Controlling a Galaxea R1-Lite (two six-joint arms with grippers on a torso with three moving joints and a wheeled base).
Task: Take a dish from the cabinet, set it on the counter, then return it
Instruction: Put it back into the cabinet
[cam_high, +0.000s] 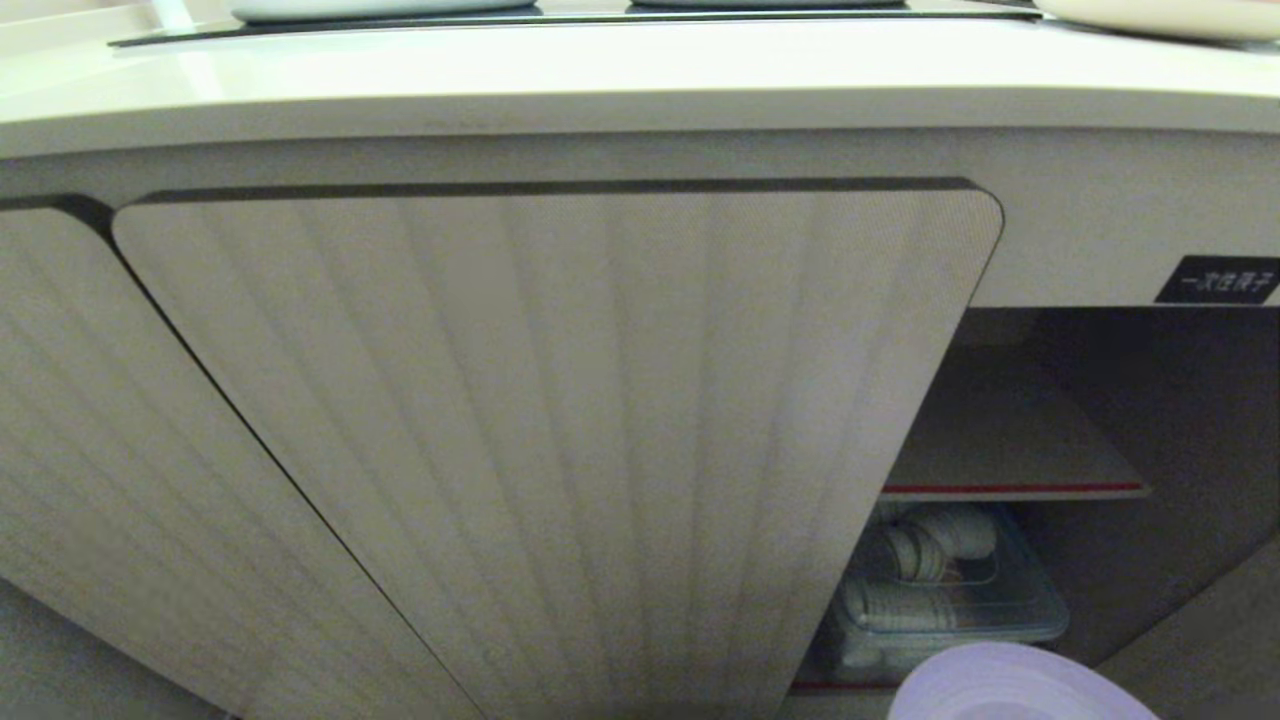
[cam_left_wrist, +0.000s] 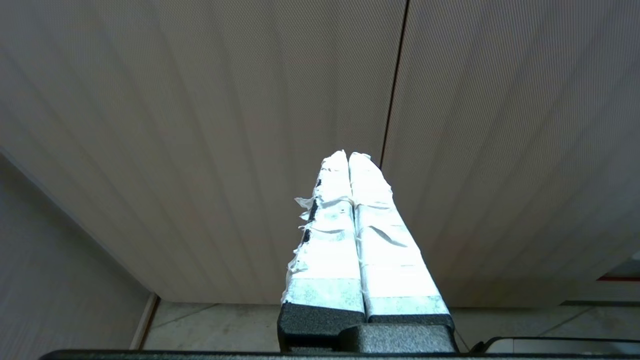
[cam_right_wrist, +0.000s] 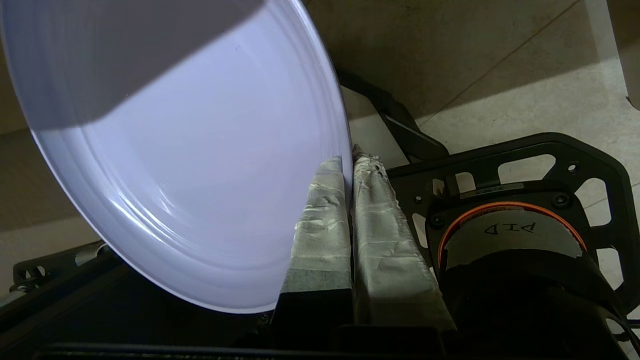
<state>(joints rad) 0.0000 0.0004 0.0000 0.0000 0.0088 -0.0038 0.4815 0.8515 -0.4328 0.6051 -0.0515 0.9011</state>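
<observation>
Nearest the robot, the right gripper (cam_right_wrist: 350, 165) is clenched on the rim of the round, shallow, pale lavender plastic plate (cam_right_wrist: 190, 165), which hangs tilted low in front of the open cabinet compartment (cam_high: 1100, 420), while the left gripper (cam_left_wrist: 348, 160), fingers pressed together and holding nothing, sits before the ribbed beige cabinet door (cam_high: 560, 430). The plate looks light and stiff but smooth, so a thin rim pinch could slip or let it swing. Farther up lies the cream countertop (cam_high: 600, 80).
</observation>
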